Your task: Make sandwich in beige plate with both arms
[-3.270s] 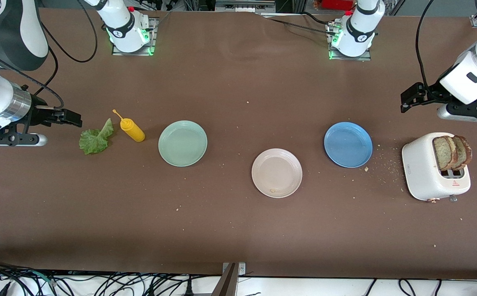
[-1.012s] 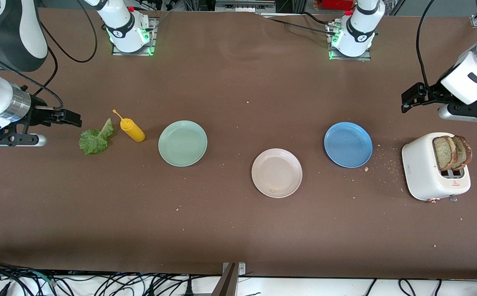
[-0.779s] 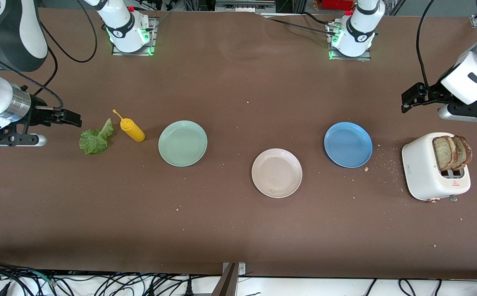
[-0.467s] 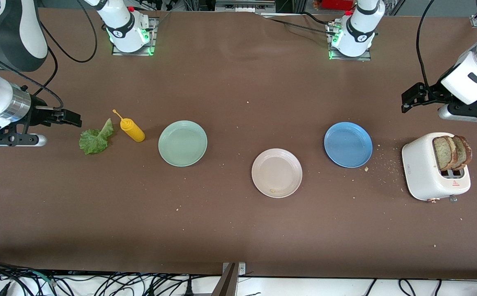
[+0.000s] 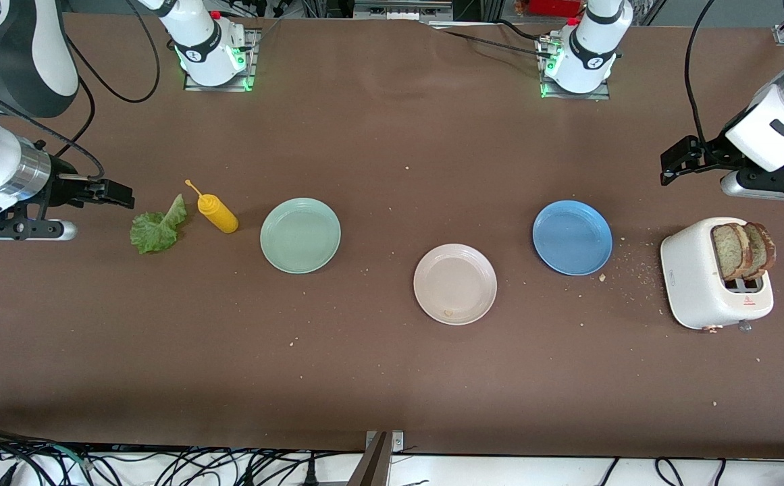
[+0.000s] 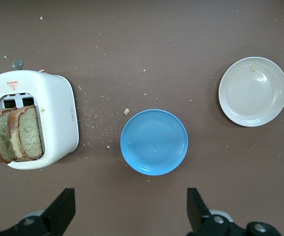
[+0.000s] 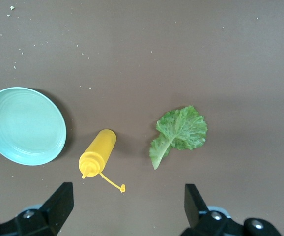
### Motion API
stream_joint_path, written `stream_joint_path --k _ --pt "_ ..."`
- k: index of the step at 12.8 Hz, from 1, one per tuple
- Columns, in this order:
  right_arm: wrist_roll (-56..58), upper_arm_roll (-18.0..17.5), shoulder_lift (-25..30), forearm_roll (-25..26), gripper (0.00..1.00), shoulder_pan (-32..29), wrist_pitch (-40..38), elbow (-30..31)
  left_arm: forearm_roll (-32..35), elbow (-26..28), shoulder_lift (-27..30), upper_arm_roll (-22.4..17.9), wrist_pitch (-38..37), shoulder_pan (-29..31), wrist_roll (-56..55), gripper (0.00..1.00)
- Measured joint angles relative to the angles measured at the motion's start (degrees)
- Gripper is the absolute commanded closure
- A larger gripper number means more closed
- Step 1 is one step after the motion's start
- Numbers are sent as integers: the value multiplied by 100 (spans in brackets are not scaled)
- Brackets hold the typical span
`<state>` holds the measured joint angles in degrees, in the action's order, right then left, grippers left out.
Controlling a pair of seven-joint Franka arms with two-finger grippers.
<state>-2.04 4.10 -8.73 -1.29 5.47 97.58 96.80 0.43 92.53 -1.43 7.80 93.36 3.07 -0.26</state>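
Observation:
The beige plate [image 5: 454,283] [image 6: 253,91] lies mid-table and holds only a crumb. Two brown bread slices [image 5: 743,251] [image 6: 14,133] stick up out of a white toaster [image 5: 695,283] [image 6: 58,113] at the left arm's end. A crinkled green lettuce leaf [image 5: 157,228] [image 7: 180,132] lies flat on the table at the right arm's end. My left gripper [image 5: 675,160] [image 6: 131,216] hangs open and holds nothing, over bare table by the blue plate and toaster. My right gripper [image 5: 111,194] [image 7: 127,211] is open too, holding nothing, over bare table by the lettuce.
A pale green plate [image 5: 300,235] [image 7: 24,125] and a blue plate [image 5: 572,237] [image 6: 154,141] flank the beige one. A yellow squeeze bottle [image 5: 217,212] [image 7: 98,158] lies on its side between lettuce and green plate. Crumbs are scattered near the toaster.

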Motion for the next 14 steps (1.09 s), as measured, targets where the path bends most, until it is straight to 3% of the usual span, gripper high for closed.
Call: stream_joint_path --k 14 --pt "0 0 -2 0 0 0 -40 3 0 0 -105 -35 -103 46 0 0"
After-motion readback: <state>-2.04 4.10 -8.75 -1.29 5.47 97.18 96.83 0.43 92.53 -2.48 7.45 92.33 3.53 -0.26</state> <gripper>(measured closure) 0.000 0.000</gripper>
